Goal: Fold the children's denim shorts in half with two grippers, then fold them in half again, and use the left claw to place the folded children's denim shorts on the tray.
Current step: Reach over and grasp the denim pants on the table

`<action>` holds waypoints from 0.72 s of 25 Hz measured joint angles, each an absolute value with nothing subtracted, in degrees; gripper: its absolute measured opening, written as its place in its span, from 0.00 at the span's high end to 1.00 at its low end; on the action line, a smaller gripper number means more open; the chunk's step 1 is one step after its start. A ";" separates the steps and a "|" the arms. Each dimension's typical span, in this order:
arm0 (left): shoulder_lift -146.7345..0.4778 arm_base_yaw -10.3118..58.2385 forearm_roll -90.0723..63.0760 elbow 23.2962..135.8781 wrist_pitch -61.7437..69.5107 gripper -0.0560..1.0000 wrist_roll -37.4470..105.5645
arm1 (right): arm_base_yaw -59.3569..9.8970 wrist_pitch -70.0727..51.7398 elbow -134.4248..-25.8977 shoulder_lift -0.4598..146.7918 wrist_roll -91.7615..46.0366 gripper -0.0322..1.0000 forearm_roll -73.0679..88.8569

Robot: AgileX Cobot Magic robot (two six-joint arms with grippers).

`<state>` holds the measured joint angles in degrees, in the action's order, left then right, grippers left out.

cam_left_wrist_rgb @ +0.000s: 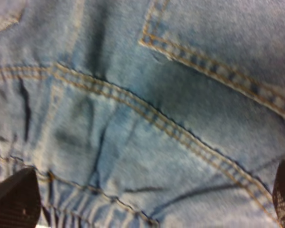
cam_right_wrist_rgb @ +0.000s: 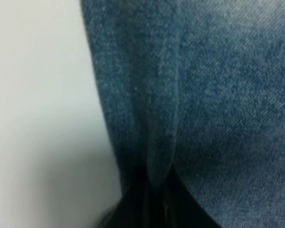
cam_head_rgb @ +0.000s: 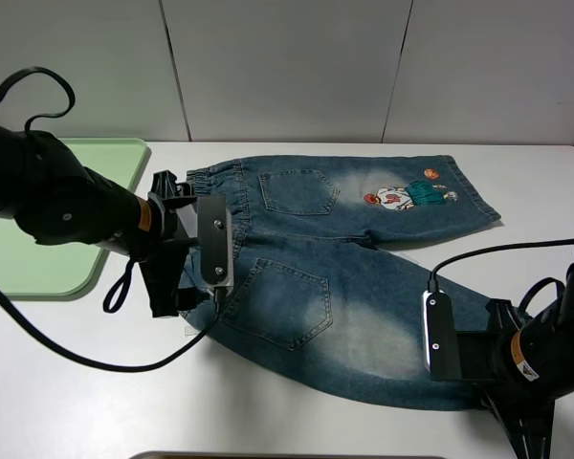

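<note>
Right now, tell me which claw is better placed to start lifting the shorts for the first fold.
Right. The right claw is shut on a pinched ridge of denim at the edge of the shorts' near leg. The left claw stands open over the waistband, gripping nothing yet.

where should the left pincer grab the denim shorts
Probably the gathered elastic waistband of the faded blue denim shorts, at its near corner, coming from the pale green plastic tray side: the shorts lie flat and that thick edge faces the open left pincer.
</note>
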<state>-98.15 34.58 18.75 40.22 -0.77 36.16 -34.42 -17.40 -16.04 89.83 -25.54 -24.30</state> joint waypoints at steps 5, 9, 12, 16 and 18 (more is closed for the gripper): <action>-98.40 31.92 18.75 40.22 0.00 0.03 34.99 | -34.42 -17.40 -16.04 89.83 -25.54 0.99 -24.58; -98.81 31.76 18.75 39.54 -0.34 0.03 33.01 | -34.42 -17.40 -16.04 89.83 -25.54 0.99 -24.63; -101.95 31.37 18.75 38.34 -0.34 0.03 32.72 | -34.42 -17.45 -16.04 89.83 -25.54 0.99 -24.64; -104.96 31.20 18.71 38.19 -2.10 0.04 32.78 | -34.42 -17.36 -16.04 89.93 -25.54 0.99 -24.90; -105.34 31.20 18.71 38.35 -2.92 0.04 32.94 | -34.42 -17.18 -16.04 89.94 -25.54 0.99 -25.07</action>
<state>-105.34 31.20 18.71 38.35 -2.92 32.94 -34.42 -17.18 -16.04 89.94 -25.54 -25.07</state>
